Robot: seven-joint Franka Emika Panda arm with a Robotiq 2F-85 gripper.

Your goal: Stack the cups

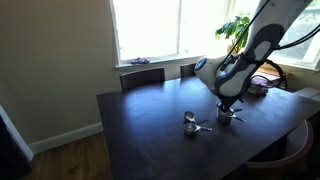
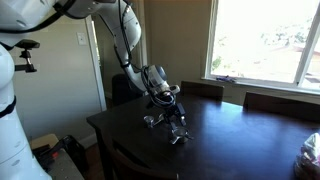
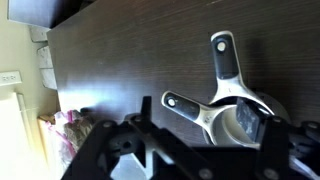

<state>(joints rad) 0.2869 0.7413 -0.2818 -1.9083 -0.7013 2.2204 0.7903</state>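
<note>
In an exterior view the white arm [image 1: 258,40] enters from the upper right of the frame and bends down and leftward, its wrist [image 1: 212,72] folding so that the dark gripper [image 1: 228,108] points down at a slant, right of centre. In an exterior view from another place the arm [image 2: 126,40] arcs down from the upper left to the wrist [image 2: 153,78], with the gripper [image 2: 172,112] hanging near the middle of the frame. In the wrist view the gripper [image 3: 208,128] fills the lower edge, its black fingers [image 3: 146,115] spread wide apart, jaws parted and clasping nothing.
</note>
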